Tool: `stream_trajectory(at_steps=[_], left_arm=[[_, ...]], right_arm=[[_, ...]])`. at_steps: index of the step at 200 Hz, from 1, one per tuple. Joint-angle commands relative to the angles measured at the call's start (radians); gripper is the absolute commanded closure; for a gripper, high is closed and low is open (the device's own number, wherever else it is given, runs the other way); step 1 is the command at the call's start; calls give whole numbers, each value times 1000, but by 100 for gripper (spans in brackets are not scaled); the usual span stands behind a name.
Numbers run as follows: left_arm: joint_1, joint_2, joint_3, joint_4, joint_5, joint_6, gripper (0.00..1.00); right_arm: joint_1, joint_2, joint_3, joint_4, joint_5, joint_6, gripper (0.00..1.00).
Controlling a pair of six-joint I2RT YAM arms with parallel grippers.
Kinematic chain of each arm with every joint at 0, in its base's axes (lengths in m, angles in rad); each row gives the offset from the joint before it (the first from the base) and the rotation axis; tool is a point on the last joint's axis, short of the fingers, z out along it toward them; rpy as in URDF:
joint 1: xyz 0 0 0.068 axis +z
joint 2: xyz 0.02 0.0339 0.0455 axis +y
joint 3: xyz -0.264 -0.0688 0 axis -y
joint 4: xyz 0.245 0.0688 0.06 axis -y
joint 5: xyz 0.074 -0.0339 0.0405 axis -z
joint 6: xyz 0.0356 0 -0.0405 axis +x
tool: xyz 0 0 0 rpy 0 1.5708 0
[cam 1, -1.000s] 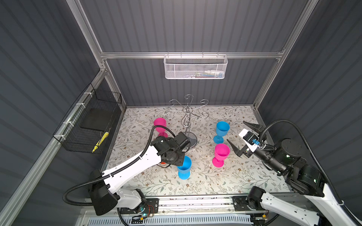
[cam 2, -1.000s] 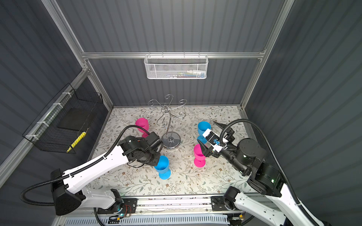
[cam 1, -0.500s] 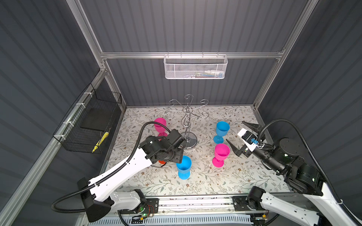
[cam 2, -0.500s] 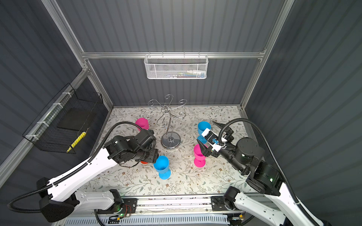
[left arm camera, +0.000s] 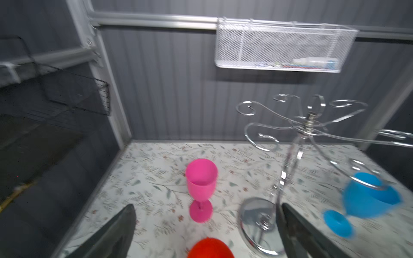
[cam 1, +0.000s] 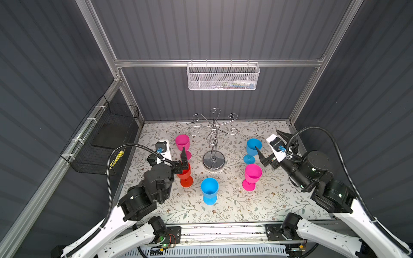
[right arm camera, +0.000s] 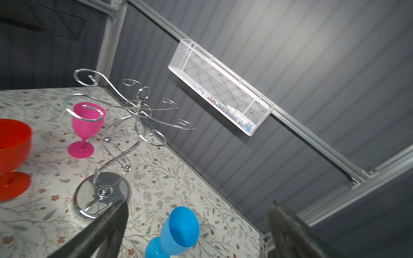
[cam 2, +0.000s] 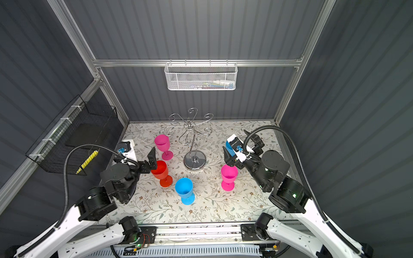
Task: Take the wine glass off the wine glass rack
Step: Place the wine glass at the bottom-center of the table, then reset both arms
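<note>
A: Top views. Left gripper (cam 1: 173, 156) spread wide, clasping nothing. Red glass (cam 1: 185, 176) upright on the table (cam 1: 268, 201), tucked close by its right finger.
B: Rack (cam 1: 214, 160)?
A: Near, off to that gripper's right, apart from it. Right gripper (cam 1: 266, 139) wide too; a blue glass (cam 1: 253, 147) beside its left finger, rack farther left.
B: Left wrist?
A: Fingers (left arm camera: 120, 230) parted, red rim low between them, gaps either side. Pink glass (left arm camera: 201, 178) straight ahead; rack base behind the right finger.
B: Right wrist?
A: Fingers (right arm camera: 107, 227) parted, blue glass ahead between them, rack beyond the left one.
</note>
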Motion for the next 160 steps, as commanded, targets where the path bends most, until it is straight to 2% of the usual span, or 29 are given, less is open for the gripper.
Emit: stream_trajectory(at_steps=[1,20,34,52,70,89,119,148,160], left_arm=[[69,44,-113,479,-204,436,0],[232,83,-161,435,-86,364,0],[352,117,-237,499,-59,302,0],[501,162,-348,572,61,209,0],[620,233,-415,623,148,79,0],[719,322,-453,694,215,15,0],[841,493,-463,774,393,-37,0],[892,663,-501,966,492,-38,0],[911,720,-499,982,539,-62,0]], right_arm=[[-142,16,-23,73,46,117,1],[-310,24,-71,87,-52,242,1],[-403,25,-137,139,-65,301,1],[-526,33,-211,178,-114,406,1],[-659,39,-294,220,-177,510,1],[-771,49,-404,307,-230,587,1],[-842,101,-558,448,-281,630,1],[-851,192,-682,678,-336,661,1],[-853,253,-707,757,-351,671,1]])
